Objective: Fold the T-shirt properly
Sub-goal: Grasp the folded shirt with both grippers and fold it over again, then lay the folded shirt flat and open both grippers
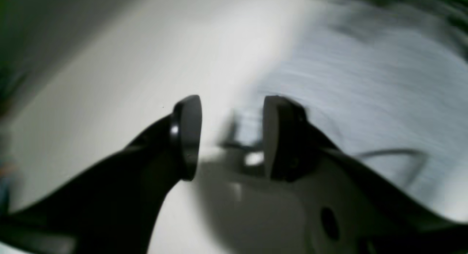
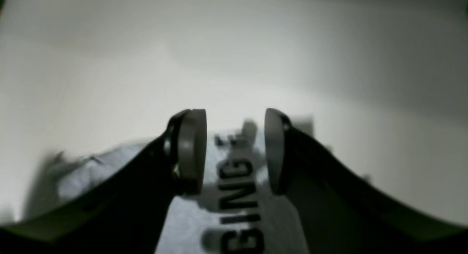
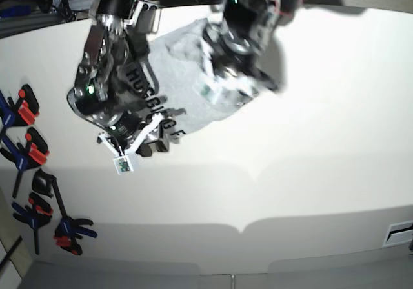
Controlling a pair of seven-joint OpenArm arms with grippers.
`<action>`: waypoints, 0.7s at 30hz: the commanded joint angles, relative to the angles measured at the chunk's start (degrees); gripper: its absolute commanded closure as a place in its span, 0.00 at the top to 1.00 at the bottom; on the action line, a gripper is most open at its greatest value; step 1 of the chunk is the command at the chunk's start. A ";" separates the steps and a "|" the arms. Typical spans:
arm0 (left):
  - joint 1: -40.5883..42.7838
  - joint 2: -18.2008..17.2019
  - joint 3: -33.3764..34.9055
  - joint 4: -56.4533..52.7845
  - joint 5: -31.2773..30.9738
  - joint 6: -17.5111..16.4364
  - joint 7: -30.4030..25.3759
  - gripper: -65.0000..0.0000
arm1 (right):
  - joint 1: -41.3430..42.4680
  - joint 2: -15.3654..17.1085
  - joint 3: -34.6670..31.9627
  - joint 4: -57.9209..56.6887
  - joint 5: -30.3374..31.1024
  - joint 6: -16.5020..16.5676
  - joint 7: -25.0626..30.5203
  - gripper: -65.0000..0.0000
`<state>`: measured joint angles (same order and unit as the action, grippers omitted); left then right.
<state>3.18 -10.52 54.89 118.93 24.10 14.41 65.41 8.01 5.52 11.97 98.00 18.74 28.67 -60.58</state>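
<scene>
White table (image 3: 310, 173): one T-shirt (image 3: 184, 69), six clamps (image 3: 32, 153).

T-shirt (image 3: 187, 76) is light grey w/ big black letters. Worktop (image 3: 310, 173) is white. Both claws are black, left claw (image 1: 232, 137) & right claw (image 2: 236, 151) w/ grey pads. Clamps (image 3: 29, 153) are blue, black & red-orange.

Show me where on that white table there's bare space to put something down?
The widest bare stretch of the table is on the base view's right and near side, from the T-shirt out to the table's edges. The far left is crowded: both arms hang over the shirt, and clamps line the left edge.
</scene>
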 commanded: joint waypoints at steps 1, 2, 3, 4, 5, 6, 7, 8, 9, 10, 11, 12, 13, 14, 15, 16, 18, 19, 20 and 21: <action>-0.31 0.52 1.51 0.66 -2.27 -0.83 -2.51 0.39 | 3.48 0.96 -0.04 -2.25 1.11 0.22 1.70 0.37; -0.52 0.48 1.64 -0.59 -5.99 -0.42 -2.80 0.39 | 5.44 1.42 -0.09 -6.10 1.20 0.46 1.70 0.37; -0.46 0.50 1.79 -1.49 -9.42 -0.52 -3.19 0.39 | 7.10 1.92 -0.15 -9.68 1.31 1.01 1.70 0.37; -0.17 0.52 1.79 -2.21 -11.56 -0.63 -3.74 0.39 | 8.87 2.34 -0.46 -13.38 1.31 2.38 1.86 0.37; 0.22 0.52 1.79 -2.91 -11.76 -0.72 -4.83 0.39 | 10.71 2.73 -1.07 -17.14 1.36 4.17 2.05 0.37; 0.59 0.50 1.73 -3.52 -11.72 -0.68 -6.38 0.39 | 12.26 3.02 -1.99 -20.63 1.33 5.40 2.43 0.37; 0.63 0.48 1.68 -4.17 -12.20 -0.63 -7.61 0.39 | 13.49 3.08 -3.06 -23.74 1.22 6.16 2.82 0.38; 0.63 0.50 1.70 -4.98 -13.09 -0.79 -8.66 0.39 | 14.45 3.02 -4.15 -26.56 0.74 6.51 3.19 0.37; 0.61 0.50 1.68 -5.92 -14.38 -1.38 -9.53 0.39 | 15.34 2.89 -5.51 -29.29 0.37 6.51 3.58 0.37; 0.57 0.52 1.68 -7.13 -15.32 -2.80 -10.19 0.39 | 16.11 2.86 -6.91 -31.89 -0.44 6.47 4.20 0.37; 0.59 0.52 1.68 -8.70 -16.26 -4.20 -10.78 0.39 | 16.70 2.89 -8.37 -34.25 -1.38 6.43 5.01 0.37; 0.63 0.50 1.68 -10.56 -17.64 -5.46 -11.58 0.39 | 16.96 2.91 -9.57 -36.20 -2.38 6.25 5.86 0.37; 0.61 0.57 1.68 -12.76 -19.21 -6.71 -12.20 0.39 | 16.94 2.89 -10.51 -37.59 -3.19 5.86 6.60 0.37; 0.61 0.85 1.68 -15.28 -20.09 -7.87 -12.76 0.39 | 16.90 2.91 -11.23 -38.71 -3.87 5.53 7.08 0.37; 0.46 1.22 1.68 -18.01 -20.04 -8.09 -13.18 0.39 | 16.90 2.91 -11.67 -39.85 -4.22 5.01 7.19 0.37; 0.15 1.68 1.68 -20.79 -19.47 -8.09 -13.20 0.39 | 16.90 2.89 -11.74 -40.68 -4.74 4.74 7.23 0.37; -0.92 2.27 1.66 -26.08 -16.59 -8.02 -12.74 0.39 | 16.87 2.95 -11.63 -41.51 -5.31 4.31 6.75 0.38; -1.68 2.19 1.68 -28.39 -15.10 -7.98 -12.28 0.39 | 16.72 3.04 -11.41 -41.51 -5.31 4.26 6.05 0.37; -2.54 2.12 1.53 -30.62 -14.01 -7.91 -11.43 0.39 | 16.72 3.13 -11.13 -41.51 -5.31 4.20 5.33 0.37; -3.37 1.95 1.25 -32.63 -13.57 -7.80 -10.71 0.39 | 16.59 3.34 -10.75 -41.51 -5.25 4.11 4.50 0.37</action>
<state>-0.34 -7.27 56.77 87.59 8.86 5.61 48.77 23.86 8.29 1.10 56.25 14.94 33.19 -53.82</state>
